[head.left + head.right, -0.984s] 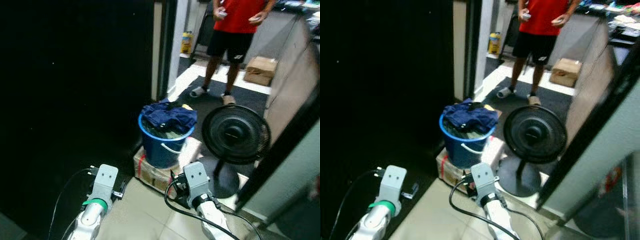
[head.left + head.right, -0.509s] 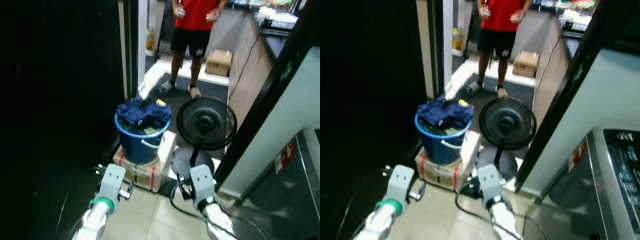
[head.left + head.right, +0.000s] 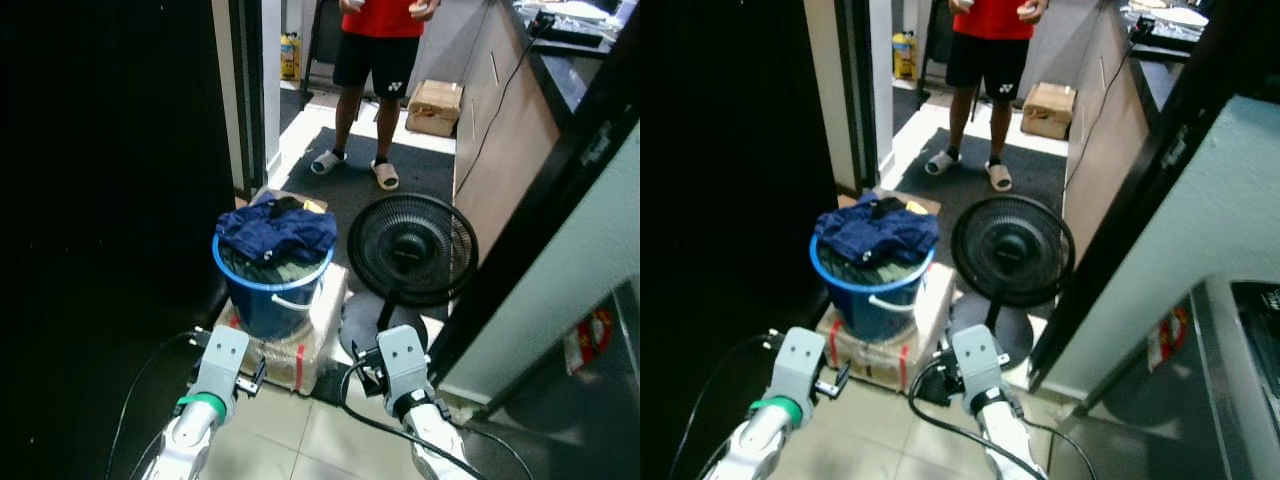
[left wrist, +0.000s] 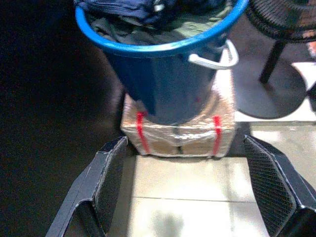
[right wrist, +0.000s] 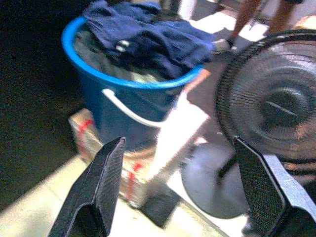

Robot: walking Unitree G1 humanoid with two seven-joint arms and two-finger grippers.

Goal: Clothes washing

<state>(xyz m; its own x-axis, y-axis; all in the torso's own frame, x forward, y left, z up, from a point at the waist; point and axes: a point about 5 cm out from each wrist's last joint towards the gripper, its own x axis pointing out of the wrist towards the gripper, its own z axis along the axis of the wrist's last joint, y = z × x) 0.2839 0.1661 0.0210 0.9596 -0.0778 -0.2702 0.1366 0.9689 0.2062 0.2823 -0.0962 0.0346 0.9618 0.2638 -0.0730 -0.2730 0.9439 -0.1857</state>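
A blue bucket (image 3: 272,295) with a white handle stands on a taped cardboard box (image 3: 285,345) on the tiled floor (image 3: 300,440), just beside a dark doorway wall. The bucket is filled above its rim with clothes: a navy garment (image 3: 275,230) lies on top, over olive-grey fabric beneath. A black pedestal fan (image 3: 405,250) stands upright just beside the bucket, on the robot's right of it, its round base resting on the floor near the box. Farther off, a person in a red shirt and black shorts (image 3: 378,60) stands on a dark mat, with a small cardboard carton (image 3: 435,105) near their feet.

The left gripper (image 4: 190,192) is held low in front of the box, jaws spread wide and empty, pointing at the bucket. The right gripper (image 5: 180,185) is likewise low, jaws spread wide and empty, pointing between the bucket and the fan. Neither touches anything.
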